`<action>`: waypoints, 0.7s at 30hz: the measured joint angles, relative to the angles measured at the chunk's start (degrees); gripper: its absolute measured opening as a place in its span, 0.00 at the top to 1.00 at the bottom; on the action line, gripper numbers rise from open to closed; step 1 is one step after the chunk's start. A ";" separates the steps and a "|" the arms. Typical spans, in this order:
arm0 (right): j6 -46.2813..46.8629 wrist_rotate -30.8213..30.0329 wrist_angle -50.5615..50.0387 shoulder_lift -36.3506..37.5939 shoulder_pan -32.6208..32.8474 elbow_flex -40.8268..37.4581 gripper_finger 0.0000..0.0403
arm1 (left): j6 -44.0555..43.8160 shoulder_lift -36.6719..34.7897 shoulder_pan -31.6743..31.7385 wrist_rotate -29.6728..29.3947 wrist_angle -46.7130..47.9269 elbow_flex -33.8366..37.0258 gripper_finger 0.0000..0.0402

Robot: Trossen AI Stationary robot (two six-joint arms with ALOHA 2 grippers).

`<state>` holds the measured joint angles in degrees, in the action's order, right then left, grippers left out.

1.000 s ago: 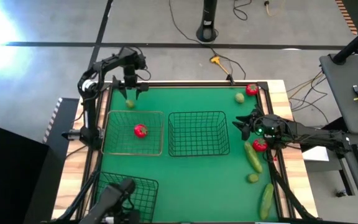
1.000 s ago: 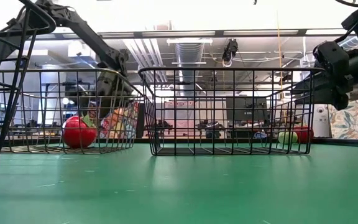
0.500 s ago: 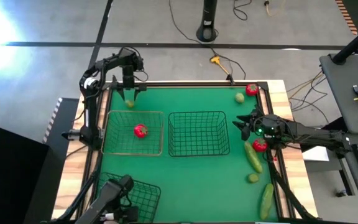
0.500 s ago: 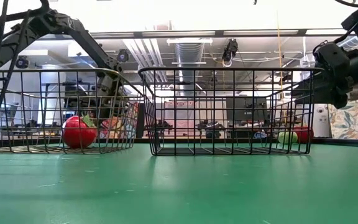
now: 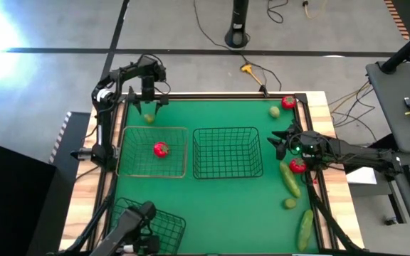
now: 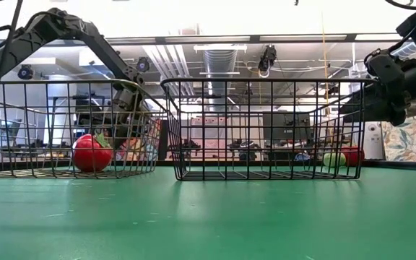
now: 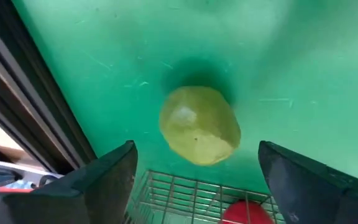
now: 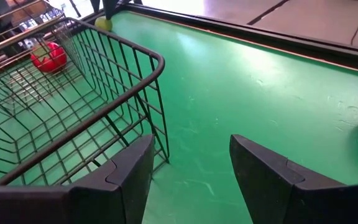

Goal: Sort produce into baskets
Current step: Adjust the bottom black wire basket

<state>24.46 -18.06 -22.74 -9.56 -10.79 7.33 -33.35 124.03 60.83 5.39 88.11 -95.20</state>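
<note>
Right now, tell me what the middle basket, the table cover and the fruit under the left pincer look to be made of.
Middle basket: thin dark metal wire, probably coated; open square mesh you see through.
Table cover: green mat, matte, faintly scuffed; felt or rubber, unclear.
Yellow-green fruit: smooth, slightly faceted skin with a dull sheen; possibly plastic, can't confirm. It lies on the mat between the open left pincer fingers.

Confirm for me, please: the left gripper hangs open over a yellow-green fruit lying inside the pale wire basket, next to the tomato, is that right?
Not quite. The left gripper does hang open over the yellow-green fruit, but that fruit lies on the green mat outside the pale wire basket, beside its far edge. Only the tomato is inside. The high view shows it.
</note>
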 joint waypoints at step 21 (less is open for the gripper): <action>-2.62 0.04 -0.16 0.00 -0.01 0.00 0.50 | -1.58 -0.09 -6.36 -8.06 1.47 1.57 0.22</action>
<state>21.84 -18.02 -22.91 -9.56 -10.80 7.33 -34.93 123.94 54.47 -2.67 89.58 -93.62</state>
